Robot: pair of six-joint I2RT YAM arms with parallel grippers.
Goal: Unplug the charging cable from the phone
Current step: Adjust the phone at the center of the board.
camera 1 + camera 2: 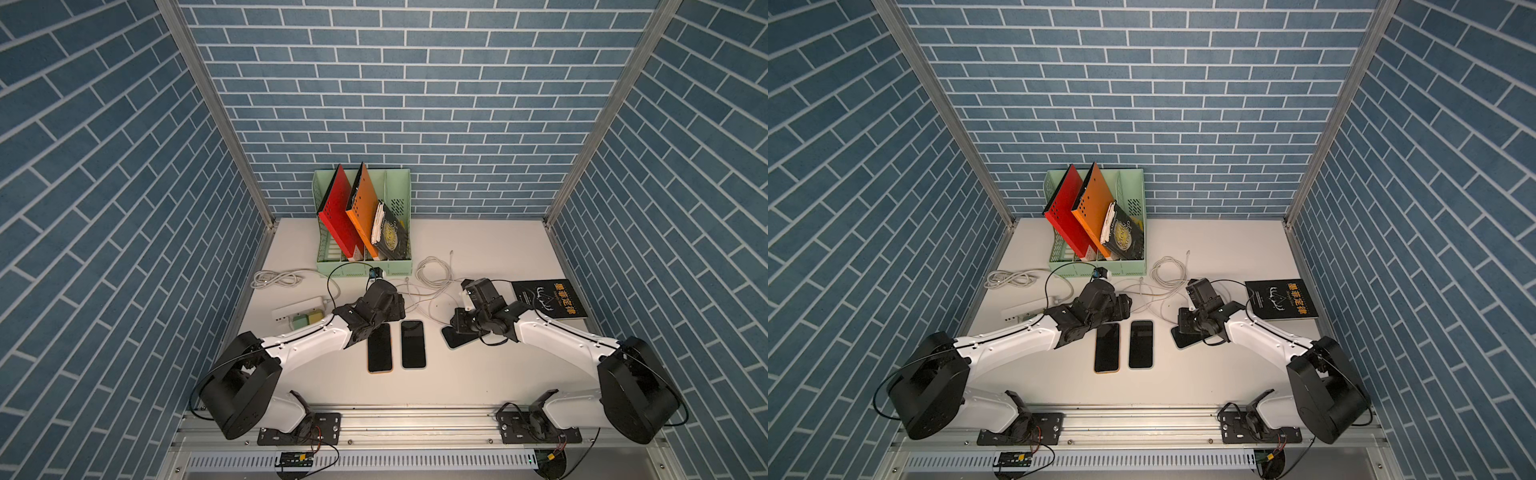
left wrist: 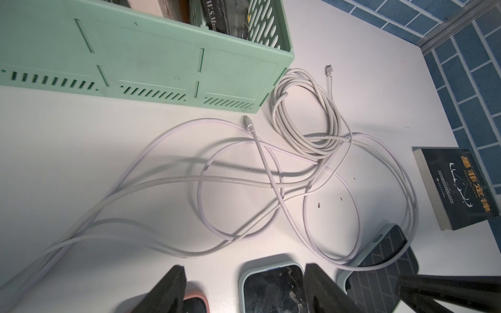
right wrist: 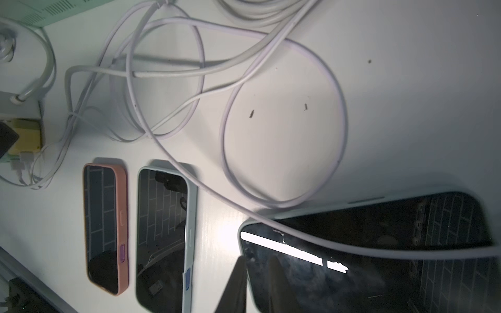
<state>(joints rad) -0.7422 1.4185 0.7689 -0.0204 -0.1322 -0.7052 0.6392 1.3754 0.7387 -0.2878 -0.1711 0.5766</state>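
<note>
A phone in a pale case point(image 3: 379, 271) lies at the right of the table, also seen in a top view point(image 1: 449, 340). My right gripper point(image 3: 257, 258) is shut on its end edge, one finger on the screen and one outside the case. The white charging cable point(image 3: 352, 242) runs across this phone's screen; its plug lies loose by the green rack. My left gripper point(image 2: 244, 265) hangs open over the top ends of an orange-cased phone point(image 1: 380, 349) and a blue-cased phone point(image 1: 413, 345), holding nothing.
Loose white cable loops point(image 2: 244, 178) and a cable coil point(image 1: 434, 272) lie behind the phones. A green file rack point(image 1: 361, 268) with books stands at the back. A black book point(image 1: 548, 299) lies at the right, a power strip point(image 1: 297, 311) at the left.
</note>
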